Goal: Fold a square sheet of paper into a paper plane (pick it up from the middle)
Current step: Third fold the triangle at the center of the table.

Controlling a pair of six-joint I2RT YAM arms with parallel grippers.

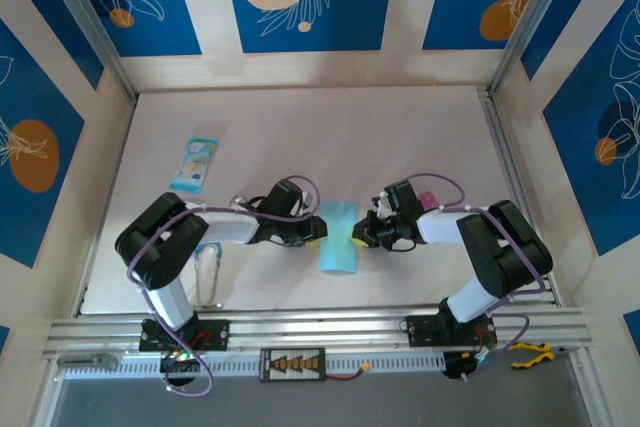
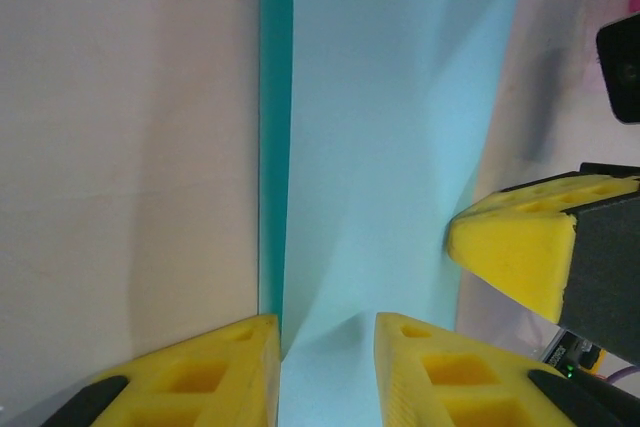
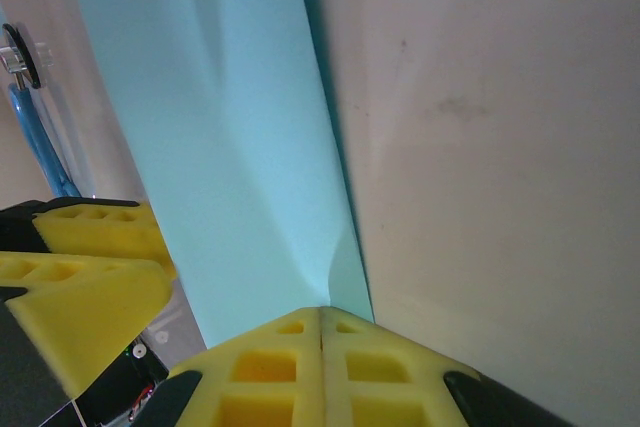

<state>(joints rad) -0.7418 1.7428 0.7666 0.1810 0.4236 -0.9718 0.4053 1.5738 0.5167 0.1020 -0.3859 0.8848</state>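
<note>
Where the left tool [image 2: 328, 337] straddles, sheet [image 2: 400, 97] lies.

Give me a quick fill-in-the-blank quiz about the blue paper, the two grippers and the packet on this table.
1. The sheet of paper is light ____.
2. It lies ____ the left gripper and the right gripper.
3. The right gripper's jaws are ____.
4. The printed packet lies nearer the ____ arm.
Missing words: blue; between; shut; left.
</note>
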